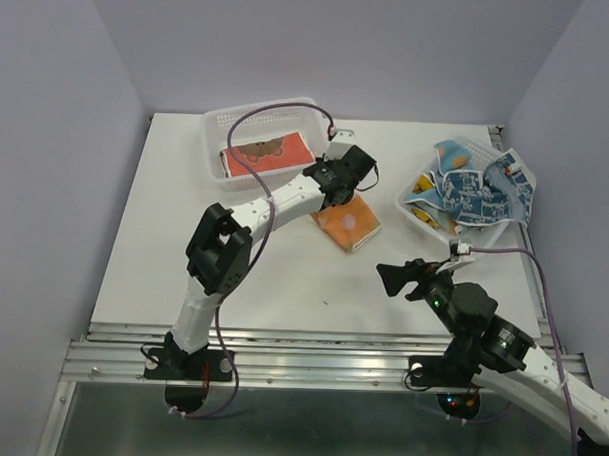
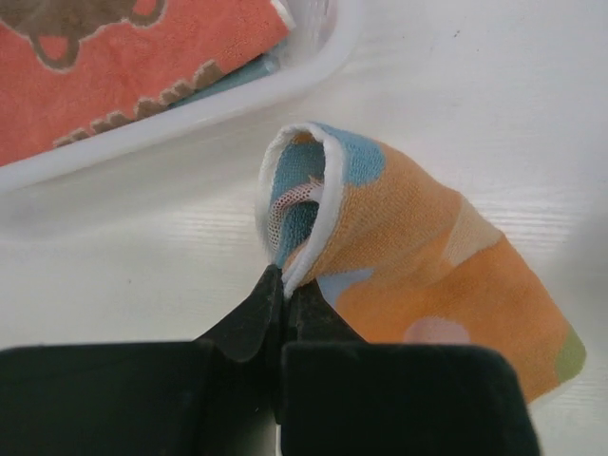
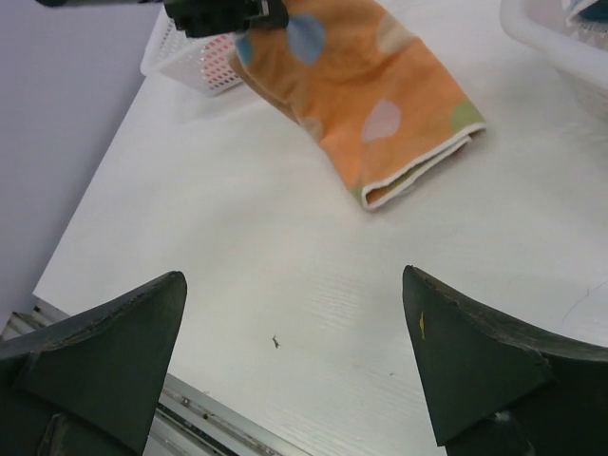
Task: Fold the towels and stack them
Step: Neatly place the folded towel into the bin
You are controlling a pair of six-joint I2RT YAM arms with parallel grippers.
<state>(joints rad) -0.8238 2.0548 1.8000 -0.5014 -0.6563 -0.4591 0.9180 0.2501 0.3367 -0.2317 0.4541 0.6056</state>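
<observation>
Looking through the left wrist view, found the left pincer [image 2: 283, 285] clamped shut on a white-hemmed edge of the orange dotted towel [image 2: 418, 256]. Saw that edge standing up off the desk [image 1: 283, 277] and curled into a small loop just beyond the fingertips, with blue patches and a scrap of white mesh showing inside the curl. Found the rest of that towel folded and hanging from the raised left pincer near the middle, just beside the near right corner of the left basket [image 1: 213, 135]. From the right wrist view, made out its free end slanting down, layers stacked, with pale, blue and green dots on top.

Saw a red-orange towel [image 1: 277, 152] with brown figures lying flat inside the left basket, a thin pale blue edge showing beneath it in the left wrist view.

Noted the right pincer [image 1: 391, 279] spread wide and holding nothing, hovering over bare desk toward the front, well apart from the orange dotted towel and pointed its way.

Spotted blue patterned towels [image 1: 471, 184] crumpled together in the right basket [image 1: 415, 207] at the far right, one of them draped over the rim. Could not tell how many lay in that heap.
</observation>
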